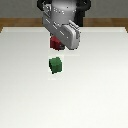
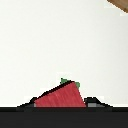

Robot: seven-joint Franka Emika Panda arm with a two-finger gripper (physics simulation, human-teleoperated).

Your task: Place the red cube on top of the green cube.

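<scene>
The red cube (image 1: 56, 44) is held between my gripper's (image 1: 56, 46) fingers, under the grey hand, above the white table. In the wrist view the red cube (image 2: 60, 96) fills the space between the dark fingertips (image 2: 92, 102) and looks tilted. The gripper (image 2: 61, 102) is shut on it. The green cube (image 1: 55, 64) rests on the table, nearer the camera than the red cube in the exterior view and apart from it. In the wrist view only a small green corner (image 2: 64, 81) shows past the red cube.
The white table (image 1: 100, 90) extends on all sides of the cubes. A brown wooden floor strip (image 1: 15, 22) lies past its far edge and also shows in a corner of the wrist view (image 2: 120, 4).
</scene>
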